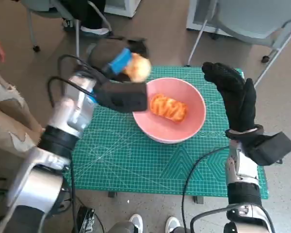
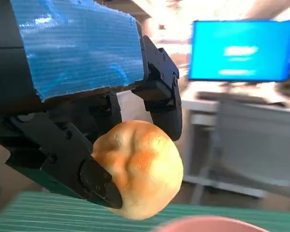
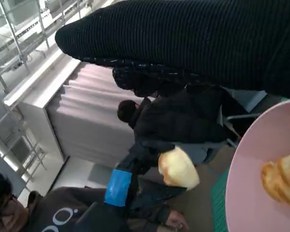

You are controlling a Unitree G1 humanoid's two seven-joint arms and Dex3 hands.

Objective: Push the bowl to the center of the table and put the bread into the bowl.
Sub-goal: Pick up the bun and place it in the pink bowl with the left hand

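Note:
A pink bowl [image 1: 184, 97] stands near the middle of the green mat [image 1: 136, 160] with a glazed, twisted piece of bread [image 1: 169, 108] lying in it. My left hand [image 1: 117, 65] holds a round golden bun [image 1: 137, 68] in the air just past the bowl's far left rim. In the left wrist view the bun [image 2: 137, 169] sits clamped between the black fingers [image 2: 159, 92], with the bowl's rim [image 2: 208, 224] just below. My right hand [image 1: 234, 94] hovers open at the bowl's right side, fingers together, holding nothing. The right wrist view shows the bun [image 3: 178, 168] and the bowl [image 3: 261, 169].
A person sits at the left [image 1: 5, 111], and another person [image 3: 63, 212] shows in the right wrist view. Chair legs [image 1: 203, 34] stand behind the table. The mat's front edge [image 1: 174, 190] lies close to my body, with cables hanging beside it.

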